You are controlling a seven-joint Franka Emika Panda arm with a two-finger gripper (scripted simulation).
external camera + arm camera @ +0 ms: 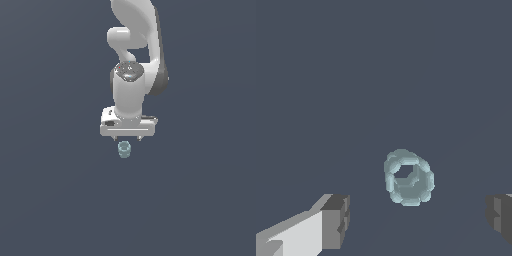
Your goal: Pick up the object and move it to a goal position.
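The object is a tiny pale teal-blue translucent ribbed cylinder (124, 149) standing upright on the dark grey floor. In the exterior view it sits just below the white gripper (127, 138), which points down from the white arm. In the wrist view the object (408, 177) shows from above, its hollow open, lying between the two dark fingertips (336, 220) but a little ahead of their line. The gripper (418, 217) is open wide and holds nothing. The fingers are apart from the object.
The plain dark grey floor (60, 200) fills both views. No other objects, containers or edges show. No goal marker is visible.
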